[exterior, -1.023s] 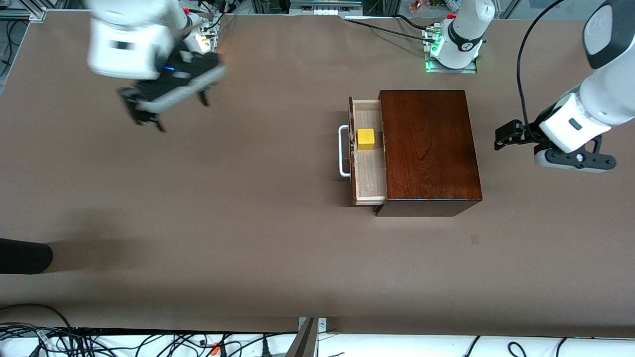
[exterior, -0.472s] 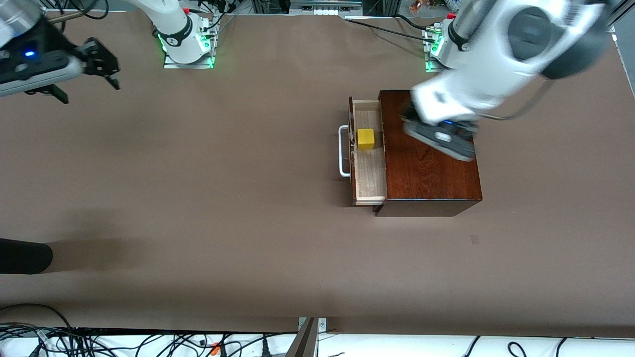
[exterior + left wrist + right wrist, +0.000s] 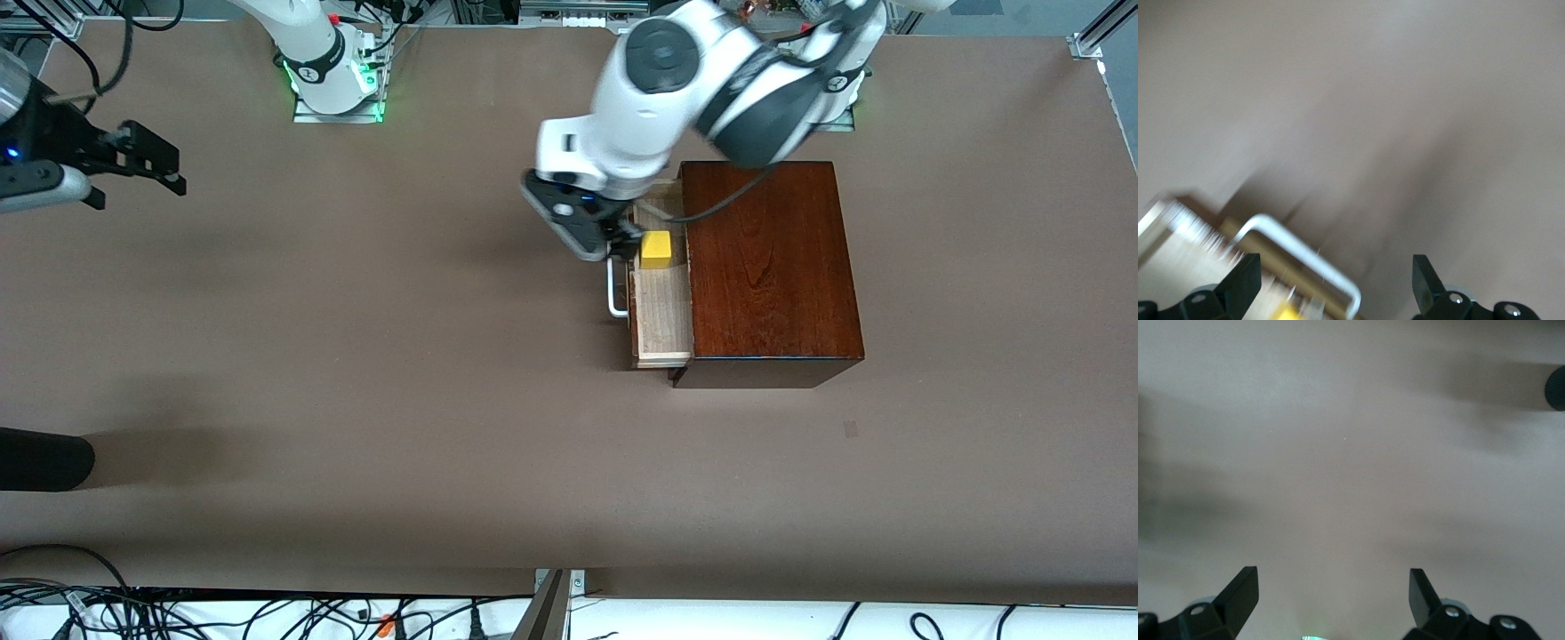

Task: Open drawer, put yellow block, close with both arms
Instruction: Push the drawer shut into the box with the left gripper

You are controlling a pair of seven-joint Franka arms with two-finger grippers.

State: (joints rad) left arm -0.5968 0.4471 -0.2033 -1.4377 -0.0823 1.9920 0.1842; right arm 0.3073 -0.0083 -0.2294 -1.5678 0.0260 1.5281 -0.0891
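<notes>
The small bright yellow cube (image 3: 656, 249) is sitting in the pale-wood drawer (image 3: 662, 311) of the glossy reddish-brown box (image 3: 769, 267), toward the left arm's end of the table. The drawer will likely slide stiffly; its white bar handle (image 3: 613, 298) suits pushing.

The left gripper (image 3: 622, 242) is hovering over that handle, its fingers (image 3: 1238, 287) spread, as its wrist view reveals. The right gripper (image 3: 164, 169), spread too, is waiting over the table's edge at the right arm's end.

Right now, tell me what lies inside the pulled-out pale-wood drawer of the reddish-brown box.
The pale-wood drawer holds one small bright yellow block on its bare floor. The left gripper, fingers open, hangs over the handle end and covers the part farthest from the front camera; the section inside the box is hidden.
</notes>
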